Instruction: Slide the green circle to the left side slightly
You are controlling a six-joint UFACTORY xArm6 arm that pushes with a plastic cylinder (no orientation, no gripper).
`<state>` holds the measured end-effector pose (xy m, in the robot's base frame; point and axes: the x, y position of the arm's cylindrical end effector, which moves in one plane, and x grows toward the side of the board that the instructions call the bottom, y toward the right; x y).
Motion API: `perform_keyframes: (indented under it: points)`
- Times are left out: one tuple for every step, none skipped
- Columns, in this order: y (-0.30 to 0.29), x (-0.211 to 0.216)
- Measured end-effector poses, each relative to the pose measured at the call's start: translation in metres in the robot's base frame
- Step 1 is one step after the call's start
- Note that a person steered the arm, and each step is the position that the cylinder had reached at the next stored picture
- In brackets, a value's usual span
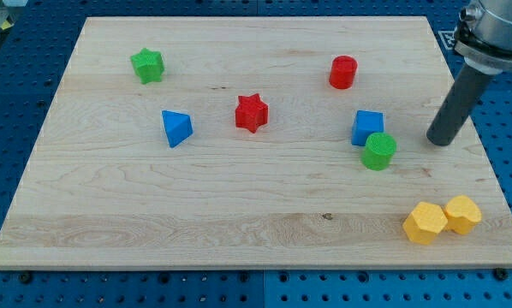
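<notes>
Right now my tip [440, 142] rests on the wooden board [239, 214] at the view's right, with no jaws to speak of: it is a plain dark rod that grasps nothing. It stands to the view's right of the green circle [379, 151], near but apart from it, with bare wood between them. That green circle sits in the right half of the board, touching or just about touching the lower right corner of the blue cube [367, 127], which lies up and to its left. Further toward the view's top is the red cylinder [343, 72]. Below my tip, near the board's bottom right corner, two yellow blocks [442, 218] lie side by side, touching. Toward the middle sits the red star [251, 112], then the blue triangular block [176, 127], and at the upper left the green star [147, 65].
</notes>
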<state>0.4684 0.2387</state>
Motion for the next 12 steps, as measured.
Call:
perform_keyframes:
  points:
    - [0.000, 0.002]
    - [-0.004, 0.004]
    - [-0.014, 0.009]
    - [-0.023, 0.009]
    - [-0.049, 0.010]
    - [-0.049, 0.011]
    - [-0.055, 0.012]
    - [-0.073, 0.012]
    - [-0.075, 0.012]
    - [-0.075, 0.014]
    - [-0.075, 0.032]
    - [-0.075, 0.032]
